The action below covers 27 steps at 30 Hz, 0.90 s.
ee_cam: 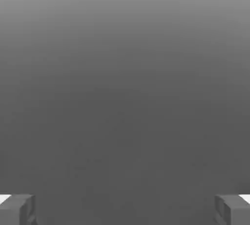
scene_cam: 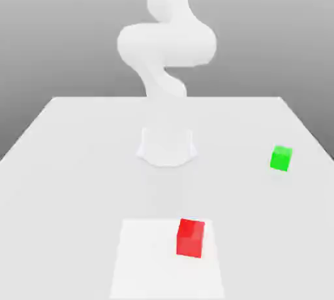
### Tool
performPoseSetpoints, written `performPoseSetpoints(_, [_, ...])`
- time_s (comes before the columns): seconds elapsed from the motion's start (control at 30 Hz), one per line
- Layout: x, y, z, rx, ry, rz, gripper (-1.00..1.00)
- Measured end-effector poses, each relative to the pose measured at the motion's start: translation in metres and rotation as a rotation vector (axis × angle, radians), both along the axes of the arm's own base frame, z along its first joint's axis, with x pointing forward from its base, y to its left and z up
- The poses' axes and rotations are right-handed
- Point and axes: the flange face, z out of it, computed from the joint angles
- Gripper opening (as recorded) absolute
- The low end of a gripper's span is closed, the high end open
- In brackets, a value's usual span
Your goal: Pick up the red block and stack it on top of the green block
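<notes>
We see the fingers (ee_cam: 17, 209) spread wide, tips cut off, holding nothing, red block (scene_cam: 190, 238) near the worktop's (scene_cam: 72, 162) front edge, green block (scene_cam: 281, 158) near its right edge.

A pale grey table (scene_cam: 78, 162) stretches across the exterior view. At its centre sits the robot's round white base (scene_cam: 167, 147). The green block (scene_cam: 281, 158) rests at about three o'clock from the base, well apart from it. The red block (scene_cam: 190, 238) sits at about five o'clock, on a lighter square patch (scene_cam: 143, 259) near the front edge.
</notes>
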Motion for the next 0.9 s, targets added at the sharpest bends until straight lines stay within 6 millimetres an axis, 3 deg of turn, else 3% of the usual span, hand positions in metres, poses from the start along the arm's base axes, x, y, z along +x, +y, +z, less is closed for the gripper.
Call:
performPoseSetpoints(0.13, [0.046,0.008,-0.099,0.085,0.163,-0.001,0.00])
performPoseSetpoints(0.27, [0.066,0.024,-0.199,0.125,0.323,-0.020,0.00])
performPoseSetpoints(0.4, [0.062,0.041,-0.297,0.123,0.479,-0.059,0.00])
performPoseSetpoints(0.57, [0.031,0.051,-0.402,0.065,0.644,-0.128,0.00])
performPoseSetpoints(0.67, [0.009,0.050,-0.447,0.018,0.705,-0.166,0.00])
performPoseSetpoints(0.9, [0.007,0.049,-0.498,0.009,0.713,-0.172,0.00])
